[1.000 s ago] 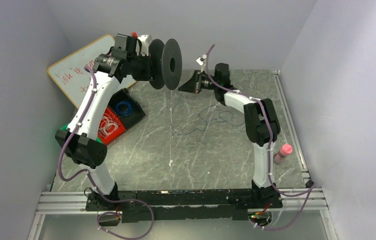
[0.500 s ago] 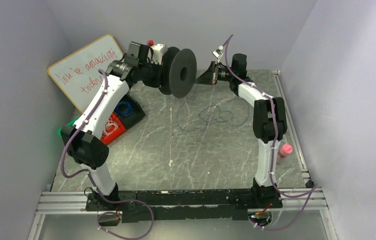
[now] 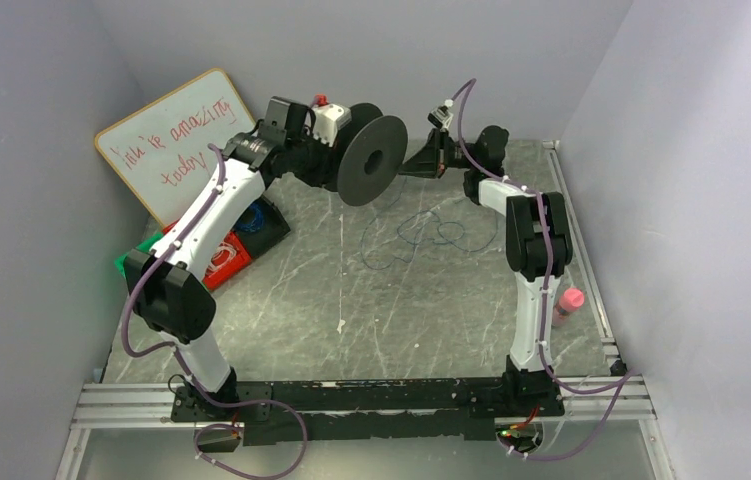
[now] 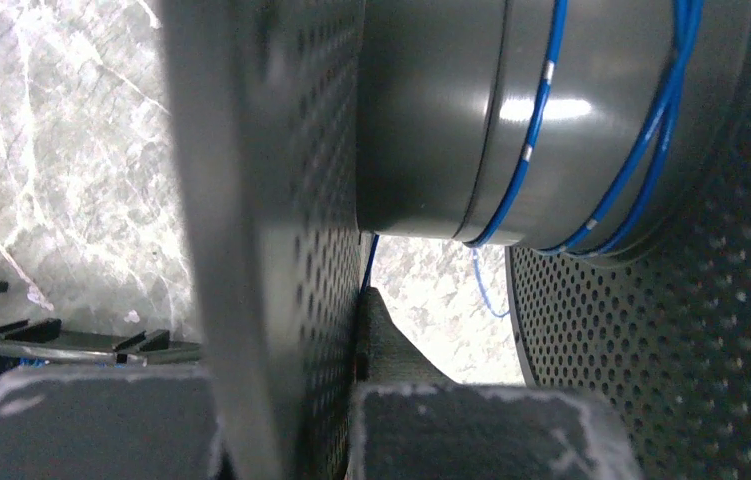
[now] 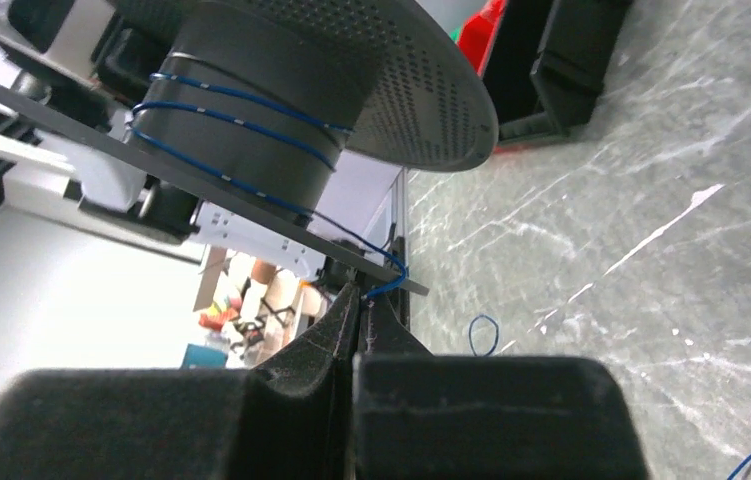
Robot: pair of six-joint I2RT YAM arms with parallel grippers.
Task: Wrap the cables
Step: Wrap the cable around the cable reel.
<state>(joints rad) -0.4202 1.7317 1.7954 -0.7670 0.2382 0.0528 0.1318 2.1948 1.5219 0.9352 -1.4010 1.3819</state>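
My left pincer [image 4: 289,395] was clamped on one flange of the black perforated plastic spool [image 3: 373,160], far centre. My right pincer [image 5: 356,300], closed just right of it, pinched the thin blue wire [image 5: 251,97]. A few turns circled the spool's core; the rest straggled nearer on the grey marbled table [image 3: 351,300].

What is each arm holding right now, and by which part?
Left gripper: jaws clamped on the perforated flange of the black spool. Right gripper: jaws pinching the blue wire just off the spool.

Thin blue cables [image 4: 538,110] partly wound, remainder seemingly loose.
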